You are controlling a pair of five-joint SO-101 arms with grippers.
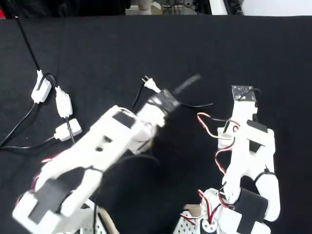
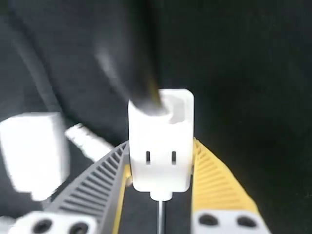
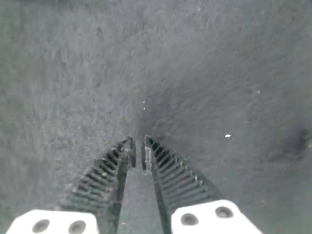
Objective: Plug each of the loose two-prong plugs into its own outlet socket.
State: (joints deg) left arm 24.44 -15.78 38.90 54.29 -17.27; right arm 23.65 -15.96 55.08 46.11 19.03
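Observation:
My left gripper (image 2: 161,195) is shut on a white outlet socket (image 2: 161,146), its two slots facing the camera and a black cable (image 2: 131,63) running off it. In the high view this gripper (image 1: 163,102) hangs over the middle of the black table. Just beyond it lies a loose white two-prong plug (image 1: 151,84) on a black cord. At the left of the table lie white plug and socket pieces (image 1: 63,102), (image 1: 41,88), (image 1: 66,130), joined by black cables. My right gripper (image 3: 138,153) is shut on nothing, low over bare cloth at the right (image 1: 243,93).
A blurred white piece (image 2: 34,151) lies on the cloth close beside the held socket. Black cables (image 1: 19,122) trail from the pieces at the left toward the table's left edge. Red and white wires (image 1: 214,131) loop off the right arm.

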